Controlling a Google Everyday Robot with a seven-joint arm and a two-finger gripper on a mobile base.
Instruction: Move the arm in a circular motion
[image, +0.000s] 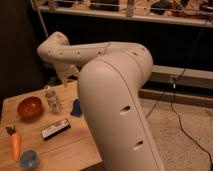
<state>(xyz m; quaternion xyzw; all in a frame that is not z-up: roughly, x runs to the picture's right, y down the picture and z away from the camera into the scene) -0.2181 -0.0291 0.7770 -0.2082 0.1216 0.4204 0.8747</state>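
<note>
Up over the table's (75, 150) far edge my gripper (65, 80) hangs pointing down, can't tell its state, arm (112, 100) trailing right toward me.

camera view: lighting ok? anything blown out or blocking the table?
Camera view: dim, warm light; background behind the shelf nearly black. The arm is the brightest surface, soft-edged, and hides the table's right side. The gripper hangs over the far edge, near the bottle.

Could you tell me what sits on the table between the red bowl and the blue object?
In the camera view, a small clear bottle stands between the red bowl and the blue object. The arm's gripper hangs above the table's far edge.
</note>
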